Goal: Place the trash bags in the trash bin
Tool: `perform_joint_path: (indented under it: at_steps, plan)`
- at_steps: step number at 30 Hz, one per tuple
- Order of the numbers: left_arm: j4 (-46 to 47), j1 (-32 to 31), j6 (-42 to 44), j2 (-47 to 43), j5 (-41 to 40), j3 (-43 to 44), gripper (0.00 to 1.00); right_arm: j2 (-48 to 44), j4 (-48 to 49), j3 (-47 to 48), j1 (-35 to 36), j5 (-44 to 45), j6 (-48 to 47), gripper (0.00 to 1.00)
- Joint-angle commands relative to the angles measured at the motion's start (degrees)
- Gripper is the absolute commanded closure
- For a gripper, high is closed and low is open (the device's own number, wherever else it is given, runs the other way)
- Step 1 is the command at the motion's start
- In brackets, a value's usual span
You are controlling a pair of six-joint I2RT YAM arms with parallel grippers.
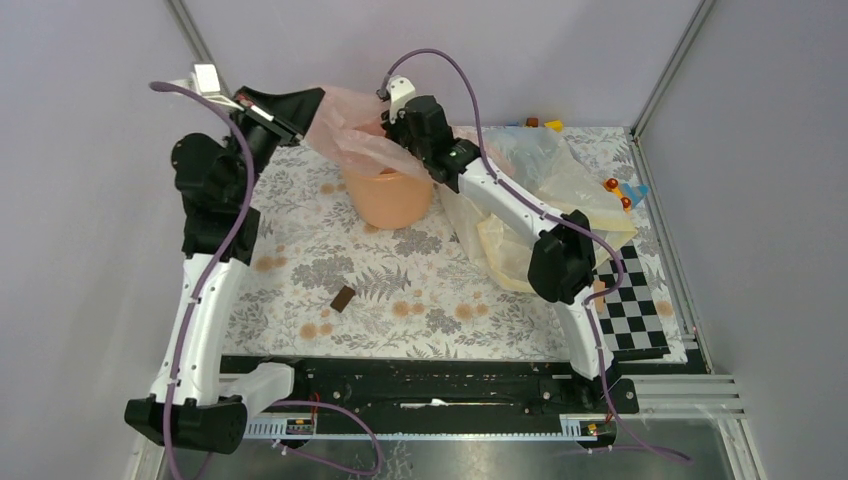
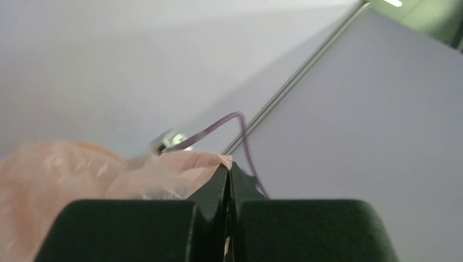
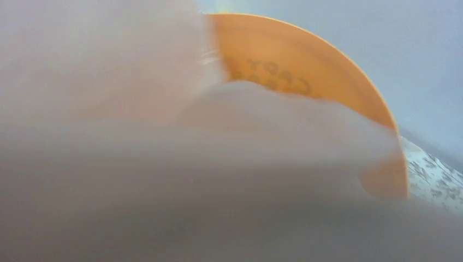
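The peach-orange trash bin (image 1: 390,200) stands upright at the back middle of the floral cloth. The thin pink trash bag (image 1: 345,125) is stretched above its mouth between my two grippers. My left gripper (image 1: 318,100) is raised left of the bin and shut on one corner of the bag; the left wrist view shows the fingertips (image 2: 229,169) pinched on pink film (image 2: 82,169). My right gripper (image 1: 392,130) is over the bin's far rim against the bag. In the right wrist view blurred pink film (image 3: 136,136) hides the jaws, with the bin's rim (image 3: 306,71) behind it.
A clear whitish bag (image 1: 530,150) and a pale yellow bag (image 1: 510,240) lie right of the bin under the right arm. A small brown block (image 1: 342,298) lies on the cloth. Small toys (image 1: 620,190) and a checkerboard (image 1: 630,310) sit at the right.
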Motion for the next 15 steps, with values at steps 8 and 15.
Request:
perform_joint_path:
  at_steps: [8, 15]
  plan:
    - [0.5, 0.1, -1.2, -3.2, 2.7, 10.6, 1.0, -1.0, -4.8, 7.5, -1.9, 17.4, 0.0, 0.85]
    - [-3.5, 0.1, 2.9, -1.2, -0.6, 12.4, 1.0, -3.6, -6.4, 9.3, -1.8, 28.0, -4.7, 0.84]
